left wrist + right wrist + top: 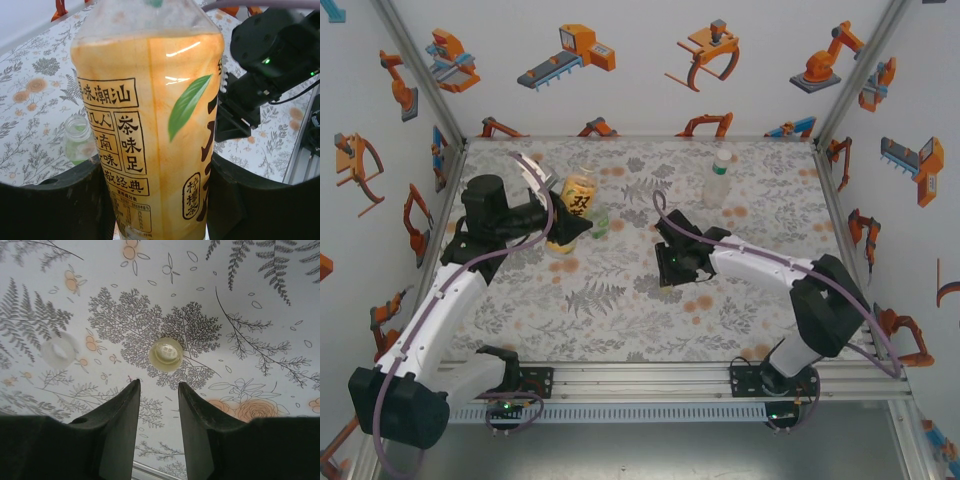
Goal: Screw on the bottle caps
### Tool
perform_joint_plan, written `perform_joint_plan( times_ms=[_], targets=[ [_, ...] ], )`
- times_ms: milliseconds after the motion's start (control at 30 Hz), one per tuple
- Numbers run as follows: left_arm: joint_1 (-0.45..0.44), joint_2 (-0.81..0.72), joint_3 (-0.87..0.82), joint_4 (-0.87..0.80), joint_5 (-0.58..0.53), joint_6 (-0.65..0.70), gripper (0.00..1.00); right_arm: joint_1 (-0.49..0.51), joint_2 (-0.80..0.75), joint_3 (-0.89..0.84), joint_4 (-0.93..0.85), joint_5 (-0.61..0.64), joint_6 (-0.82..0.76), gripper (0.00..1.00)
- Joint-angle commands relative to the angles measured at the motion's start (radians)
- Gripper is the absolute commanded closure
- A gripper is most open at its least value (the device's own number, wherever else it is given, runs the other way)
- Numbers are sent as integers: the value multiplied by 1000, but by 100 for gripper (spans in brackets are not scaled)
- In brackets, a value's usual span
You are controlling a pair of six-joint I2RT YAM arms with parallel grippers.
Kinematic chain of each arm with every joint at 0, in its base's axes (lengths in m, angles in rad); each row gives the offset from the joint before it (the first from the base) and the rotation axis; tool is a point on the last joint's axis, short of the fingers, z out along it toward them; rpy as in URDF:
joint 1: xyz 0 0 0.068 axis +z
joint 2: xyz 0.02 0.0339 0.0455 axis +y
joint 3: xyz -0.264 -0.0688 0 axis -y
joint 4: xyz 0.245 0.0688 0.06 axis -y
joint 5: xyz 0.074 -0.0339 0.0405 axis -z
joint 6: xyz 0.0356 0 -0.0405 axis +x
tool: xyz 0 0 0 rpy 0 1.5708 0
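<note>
Yellow plastic is what your left gripper [570, 228] has: the yellow bottle [150, 125] stands upright between the 2 dark fingers [55, 205], which press on its lower label from both sides. It is over the left-centre of the floral table [620, 320]. The bottle's neck runs off the top edge of the left wrist view, so you cannot tell there whether it is capped.

The short green bottle [599, 222] stands just beside it on the right. Whether the 2 touch is not clear.

The clear bottle [719, 180] with the white-green label stands upright near the back wall [640, 70], well apart from both arms.

Your right gripper [159, 385] hangs low over the table's middle, fingers spread and holding nothing. The pale cap [166, 354] lies on the cloth just beyond the fingertips, roughly in line with the gap and a little toward the right finger. A second, blurred white cap [59, 351] lies well to its left. Bare printed cloth lies on every side of both caps.

From the grippers down to the aluminium rail [650, 378], the near half of the table is open cloth. The right gripper's black body sits well to the yellow bottle's right, not touching it.
</note>
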Motion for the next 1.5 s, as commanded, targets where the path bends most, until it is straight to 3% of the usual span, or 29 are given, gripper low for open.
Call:
perform_joint_plan(
  times_ms=[0, 167, 333, 1467],
  targets=[
    [1, -8, 5, 12, -10, 3, 100, 11, 26, 28, -31, 33, 15, 62],
    [1, -20, 41, -57, -9, 29, 100, 26, 51, 48, -39, 56, 13, 61],
    [2, -17, -29, 17, -49, 31, 100, 35, 74, 61, -41, 58, 10, 61],
    [3, -44, -21, 5, -10, 28, 100, 50, 140, 119, -52, 114, -7, 59]
  ],
)
